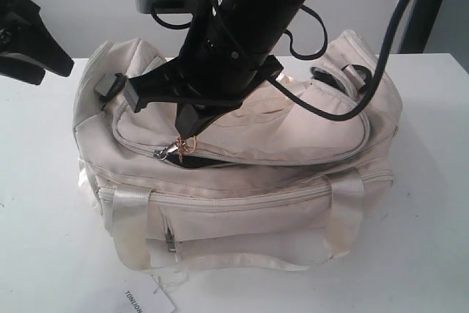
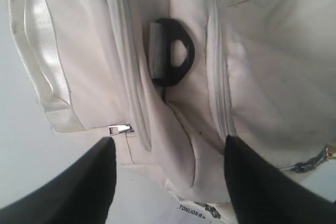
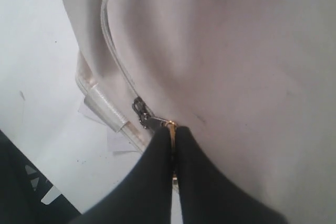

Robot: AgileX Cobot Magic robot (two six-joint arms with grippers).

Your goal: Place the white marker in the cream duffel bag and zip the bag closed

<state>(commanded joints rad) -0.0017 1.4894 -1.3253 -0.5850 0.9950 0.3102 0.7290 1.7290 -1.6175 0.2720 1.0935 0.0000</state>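
Observation:
The cream duffel bag [image 1: 293,188] lies on the white table [image 1: 44,203], its long side toward the exterior view. My right gripper [image 1: 189,135] reaches across its top and is shut on the gold ring zip pull [image 1: 185,146] at the left end of the curved top zip. A short dark gap in the zip shows beside the pull. In the right wrist view the right gripper [image 3: 172,130] pinches the ring [image 3: 170,124] against the bag [image 3: 241,51]. My left gripper [image 2: 169,141] stands open beside the bag's end [image 2: 262,66] and sits at the far left [image 1: 45,64]. The white marker is out of view.
A white paper tag [image 1: 146,298] lies at the table's front edge by the bag, also seen as a tag [image 2: 191,209] in the left wrist view. Black strap rings sit on the bag's ends [image 2: 176,51] [image 1: 344,75]. A black cable [image 1: 352,108] hangs over the bag's right top.

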